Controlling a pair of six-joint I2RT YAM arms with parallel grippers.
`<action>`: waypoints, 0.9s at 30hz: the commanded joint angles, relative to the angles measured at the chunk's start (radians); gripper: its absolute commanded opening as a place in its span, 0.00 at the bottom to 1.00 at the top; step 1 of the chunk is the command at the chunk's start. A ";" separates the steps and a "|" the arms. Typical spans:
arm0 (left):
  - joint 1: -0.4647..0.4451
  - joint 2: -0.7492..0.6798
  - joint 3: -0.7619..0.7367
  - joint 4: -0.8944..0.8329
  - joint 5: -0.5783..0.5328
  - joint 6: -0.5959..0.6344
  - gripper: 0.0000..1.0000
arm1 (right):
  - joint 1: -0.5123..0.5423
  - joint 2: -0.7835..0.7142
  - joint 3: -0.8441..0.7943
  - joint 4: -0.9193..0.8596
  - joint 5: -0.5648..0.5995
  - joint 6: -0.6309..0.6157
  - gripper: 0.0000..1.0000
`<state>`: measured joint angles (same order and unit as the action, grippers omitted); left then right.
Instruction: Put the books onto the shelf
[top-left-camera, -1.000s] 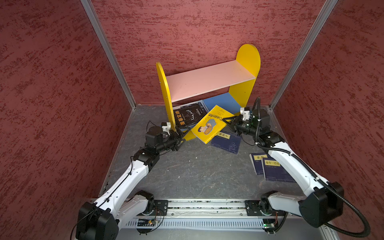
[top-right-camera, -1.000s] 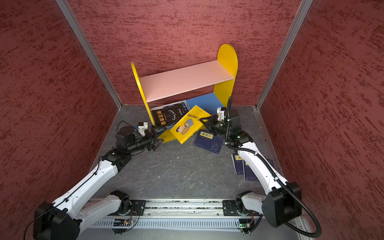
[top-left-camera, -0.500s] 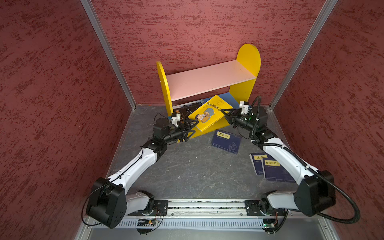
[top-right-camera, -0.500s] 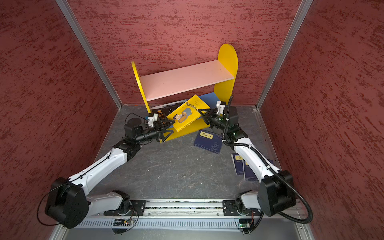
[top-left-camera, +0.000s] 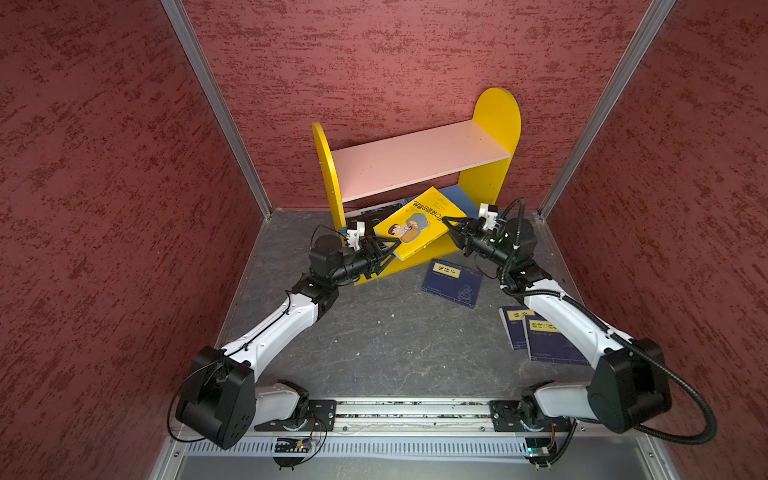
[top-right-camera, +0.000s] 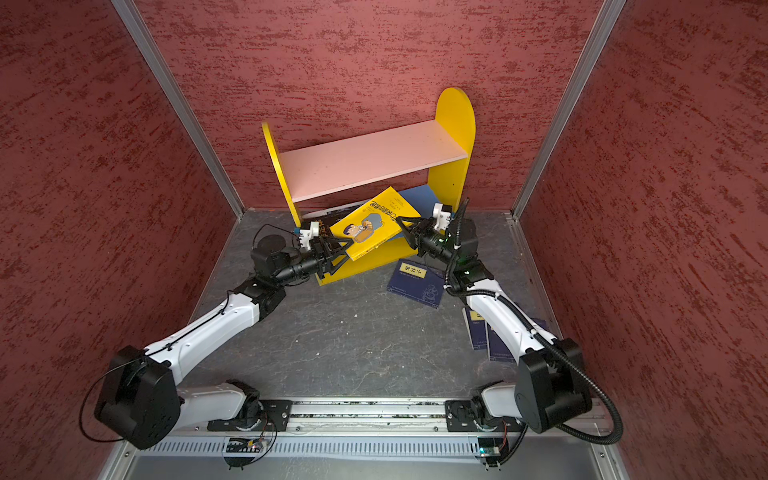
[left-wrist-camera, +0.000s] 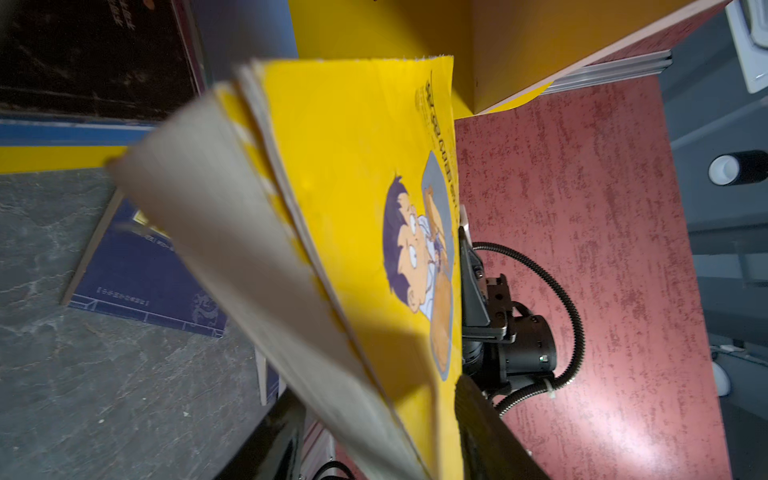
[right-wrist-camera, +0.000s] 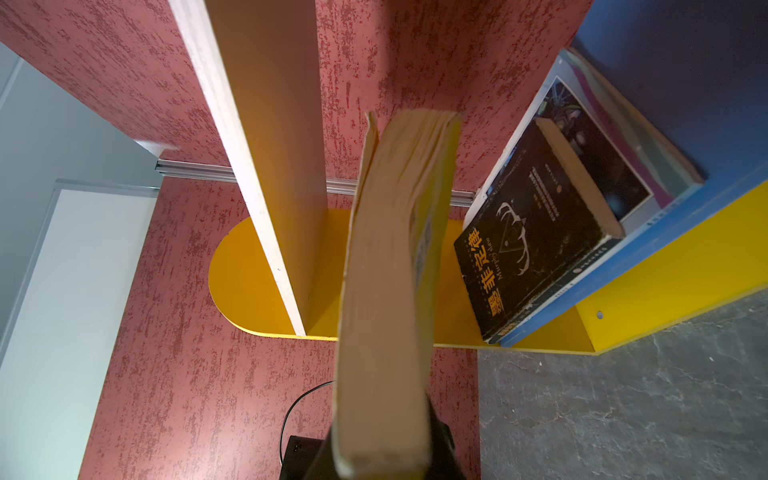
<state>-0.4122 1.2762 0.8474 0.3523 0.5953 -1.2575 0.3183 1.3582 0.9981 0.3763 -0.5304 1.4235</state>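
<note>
Two navy books (top-left-camera: 540, 336) are lying overlapped beside the right arm, and a third navy book (top-left-camera: 452, 282) is sitting mid-floor just past them. The right claw (top-left-camera: 448, 226) is clamping a corner of the yellow book (top-left-camera: 417, 222), holding it tilted in front of the shelf (top-left-camera: 419, 160). The left claw (top-left-camera: 392, 251) is straddling the opposite corner, and I can't tell if it's squeezing. The black book (right-wrist-camera: 536, 232) is lying on the white book (right-wrist-camera: 602, 137) on the blue bottom board (right-wrist-camera: 665, 208).

High top views overlook everything; close wrist views share the yellow book (left-wrist-camera: 353, 187).
</note>
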 joint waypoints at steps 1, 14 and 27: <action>-0.019 -0.045 0.013 0.025 -0.078 0.075 0.44 | 0.008 -0.012 0.005 0.138 -0.016 0.034 0.13; -0.014 -0.073 0.046 -0.043 -0.039 0.182 0.00 | -0.035 0.035 -0.016 0.047 -0.122 -0.125 0.63; 0.068 -0.107 0.164 -0.293 0.207 0.368 0.00 | -0.124 0.185 -0.047 0.394 -0.477 0.016 0.56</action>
<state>-0.3557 1.2228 0.9546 0.0715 0.7269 -0.9882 0.1993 1.5600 0.9257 0.6796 -0.9073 1.4261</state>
